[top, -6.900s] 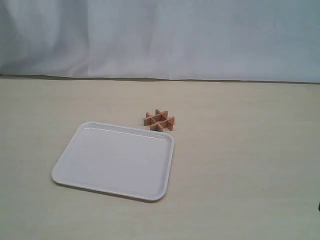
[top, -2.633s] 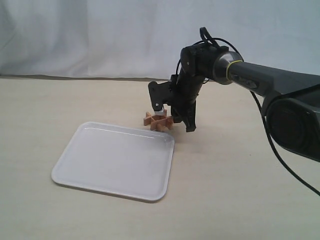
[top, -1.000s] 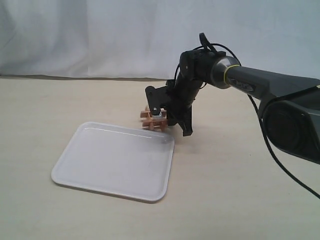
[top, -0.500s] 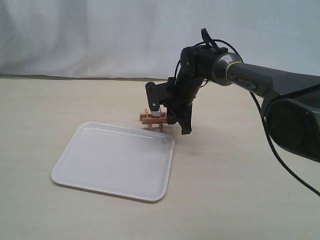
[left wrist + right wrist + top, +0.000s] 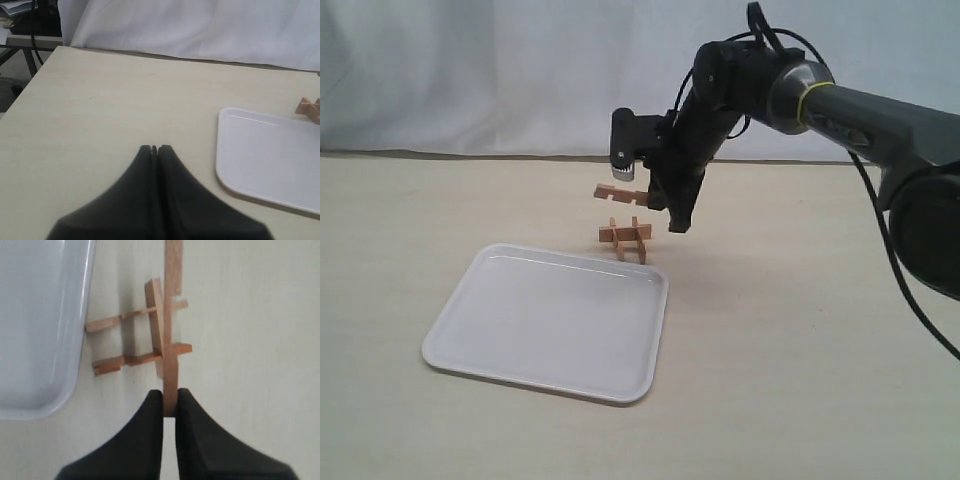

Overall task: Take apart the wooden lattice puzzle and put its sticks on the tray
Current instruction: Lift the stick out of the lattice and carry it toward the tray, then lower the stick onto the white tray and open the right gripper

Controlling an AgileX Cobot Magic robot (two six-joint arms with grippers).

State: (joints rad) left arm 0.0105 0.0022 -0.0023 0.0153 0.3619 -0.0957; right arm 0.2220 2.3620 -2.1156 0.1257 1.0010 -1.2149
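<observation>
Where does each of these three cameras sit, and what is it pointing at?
Exterior view: off the arms, facing a white cloth; the right arm holds a stick above the puzzle.
Left wrist view: on that wrist, facing the tray past the shut left gripper.
Right wrist view: looks down past the right gripper clamped on the stick.
All three share tray and puzzle.

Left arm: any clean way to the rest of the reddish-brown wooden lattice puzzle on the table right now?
Probably not cleanly. The left gripper, shut, sits across the white plastic tray from the wooden lattice puzzle, and the right gripper hangs just above it holding a notched wooden stick.
</observation>
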